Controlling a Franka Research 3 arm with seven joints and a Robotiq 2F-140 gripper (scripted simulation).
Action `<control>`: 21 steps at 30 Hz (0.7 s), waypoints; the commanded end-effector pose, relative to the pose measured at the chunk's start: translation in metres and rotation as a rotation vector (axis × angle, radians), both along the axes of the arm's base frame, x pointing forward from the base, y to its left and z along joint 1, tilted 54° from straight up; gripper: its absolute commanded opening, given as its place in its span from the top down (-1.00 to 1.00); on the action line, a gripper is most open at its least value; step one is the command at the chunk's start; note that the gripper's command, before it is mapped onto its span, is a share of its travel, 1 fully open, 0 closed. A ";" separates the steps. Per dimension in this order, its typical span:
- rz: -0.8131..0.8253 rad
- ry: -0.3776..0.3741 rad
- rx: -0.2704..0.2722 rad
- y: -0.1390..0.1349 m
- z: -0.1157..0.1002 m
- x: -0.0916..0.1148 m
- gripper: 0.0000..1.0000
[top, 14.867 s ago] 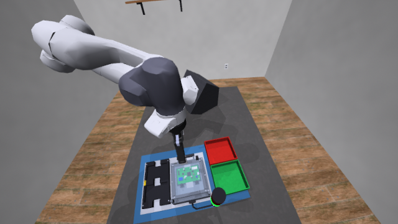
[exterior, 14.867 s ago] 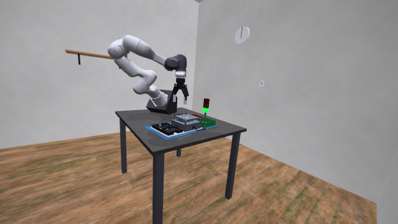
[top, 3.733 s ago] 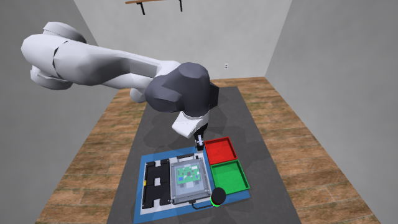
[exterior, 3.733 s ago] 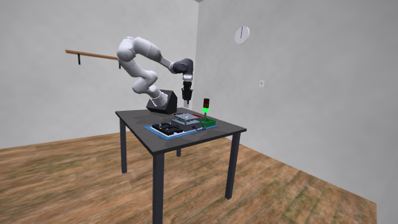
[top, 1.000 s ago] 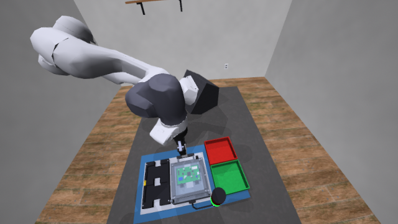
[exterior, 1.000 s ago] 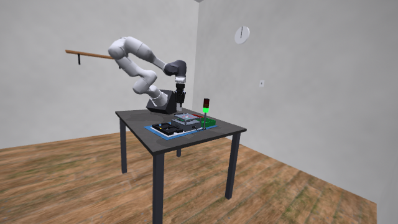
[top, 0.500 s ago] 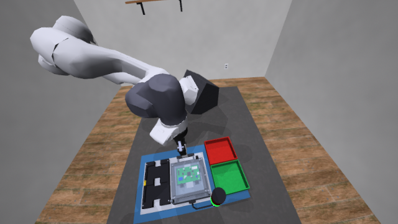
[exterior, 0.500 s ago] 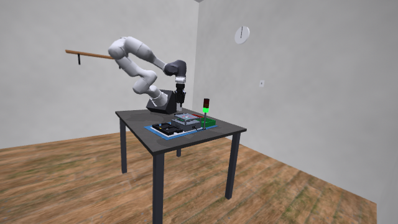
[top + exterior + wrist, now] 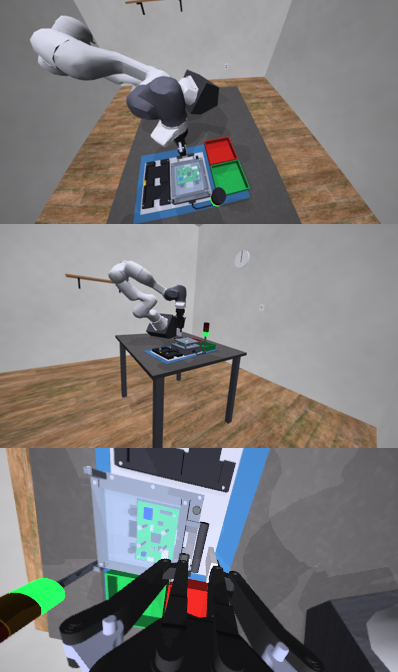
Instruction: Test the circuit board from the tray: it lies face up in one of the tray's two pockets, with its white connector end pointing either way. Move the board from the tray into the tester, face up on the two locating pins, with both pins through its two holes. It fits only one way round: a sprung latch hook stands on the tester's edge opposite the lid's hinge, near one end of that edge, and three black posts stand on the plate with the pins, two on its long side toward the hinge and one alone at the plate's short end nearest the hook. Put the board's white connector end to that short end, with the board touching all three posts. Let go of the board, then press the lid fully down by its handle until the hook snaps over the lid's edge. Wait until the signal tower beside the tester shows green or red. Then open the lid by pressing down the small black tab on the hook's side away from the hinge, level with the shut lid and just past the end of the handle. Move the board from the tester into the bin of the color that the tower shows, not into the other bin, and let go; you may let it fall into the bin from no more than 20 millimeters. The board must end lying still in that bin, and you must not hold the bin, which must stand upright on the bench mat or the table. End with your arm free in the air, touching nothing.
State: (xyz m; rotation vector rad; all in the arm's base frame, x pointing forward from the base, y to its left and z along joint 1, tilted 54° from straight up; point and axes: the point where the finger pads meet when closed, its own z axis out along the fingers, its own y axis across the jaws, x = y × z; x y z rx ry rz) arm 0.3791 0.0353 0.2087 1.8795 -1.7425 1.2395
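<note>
Dark table carrying blue mat; white arm reaching over tester, lid shut over green circuit board lying face up inside. Black tray left of tester, red bin and green bin on the other side. Signal tower lit green. Gripper nearly closed with a narrow gap, pinching nothing, hanging above tester's handle edge
</note>
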 end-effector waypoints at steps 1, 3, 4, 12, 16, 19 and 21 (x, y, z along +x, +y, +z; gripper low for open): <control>-0.001 -0.006 0.005 -0.002 -0.003 0.002 0.68; -0.001 -0.006 0.005 -0.003 -0.004 0.003 0.68; -0.001 -0.006 0.005 -0.004 -0.004 0.003 0.68; -0.001 -0.006 0.005 -0.006 -0.006 0.004 0.68; -0.001 -0.006 0.005 -0.006 -0.006 0.004 0.68; -0.001 -0.006 0.005 -0.006 -0.006 0.004 0.68; -0.001 -0.006 0.005 -0.006 -0.006 0.004 0.68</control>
